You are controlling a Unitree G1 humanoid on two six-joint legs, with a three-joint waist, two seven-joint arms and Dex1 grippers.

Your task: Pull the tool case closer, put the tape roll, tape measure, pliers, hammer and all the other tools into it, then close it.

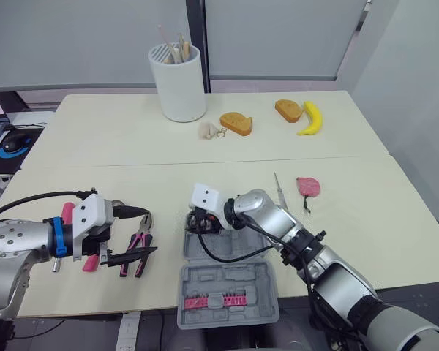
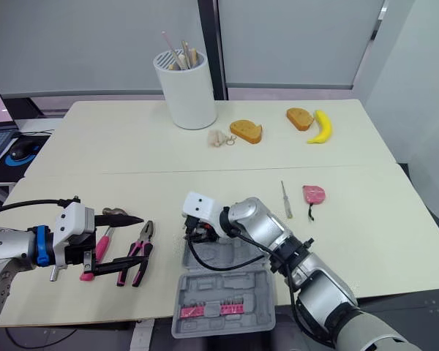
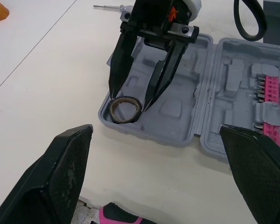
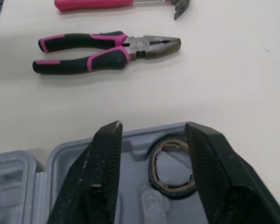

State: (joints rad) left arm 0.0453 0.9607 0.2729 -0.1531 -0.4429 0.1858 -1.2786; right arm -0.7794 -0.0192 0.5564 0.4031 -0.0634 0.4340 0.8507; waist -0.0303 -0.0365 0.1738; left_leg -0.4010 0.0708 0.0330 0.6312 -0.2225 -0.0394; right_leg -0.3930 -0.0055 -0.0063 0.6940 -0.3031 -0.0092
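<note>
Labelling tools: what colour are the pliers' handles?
Pink and black; the metal-nosed pliers show best in the right wrist view.

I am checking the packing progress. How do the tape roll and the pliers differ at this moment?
The tape roll lies inside the open tool case, in a corner pocket; the pliers lie on the table outside it. The roll is a dark ring; the pliers are long, with pink-and-black handles. Both lie flat.

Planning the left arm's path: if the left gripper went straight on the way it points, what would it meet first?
Probably the near wall of the tool case, by the tape roll and right gripper; height is unclear.
</note>
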